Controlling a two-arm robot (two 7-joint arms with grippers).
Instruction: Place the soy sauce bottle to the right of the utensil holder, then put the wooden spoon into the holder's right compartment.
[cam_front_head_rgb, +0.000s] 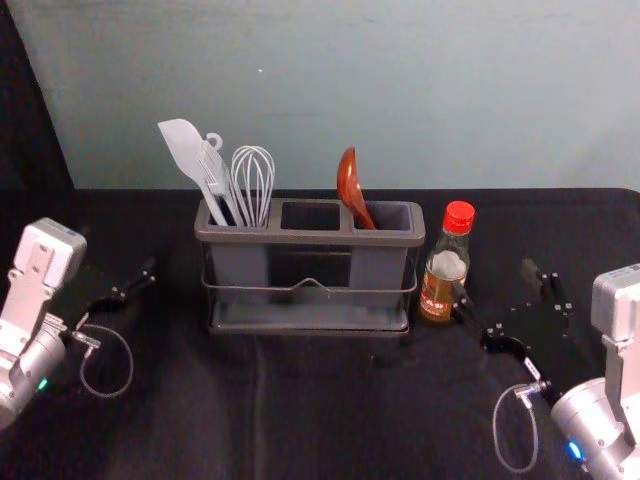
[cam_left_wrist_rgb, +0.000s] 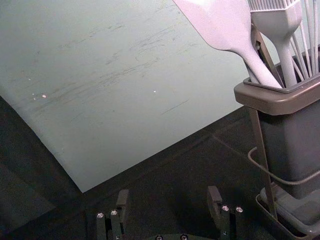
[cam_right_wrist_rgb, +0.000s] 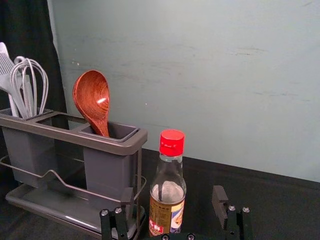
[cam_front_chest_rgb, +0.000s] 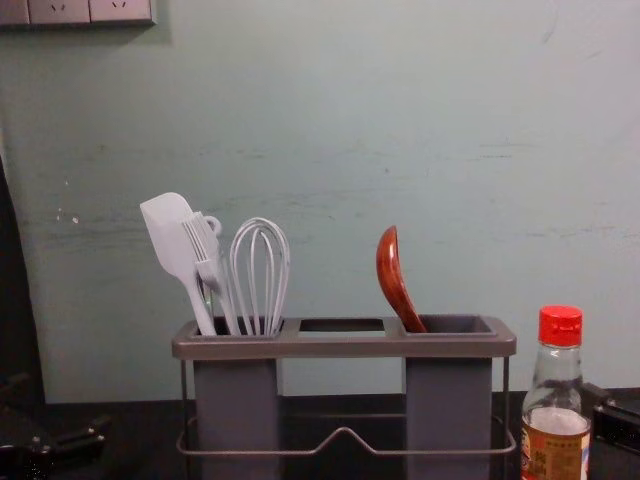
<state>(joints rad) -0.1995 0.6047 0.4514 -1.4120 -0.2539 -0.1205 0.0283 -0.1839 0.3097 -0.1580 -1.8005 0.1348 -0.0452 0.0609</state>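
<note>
Red-capped clear glass soy sauce bottle stands upright, just right of grey plastic utensil holder. Right gripper near bottle, fingers apart; inward drift of a finger could topple it. Left gripper idle left of holder, fingers apart. Glossy red-brown wooden spoon leans in right compartment; a bumped rim might shift it. Left compartment: white spatula, brush, wire whisk.
</note>
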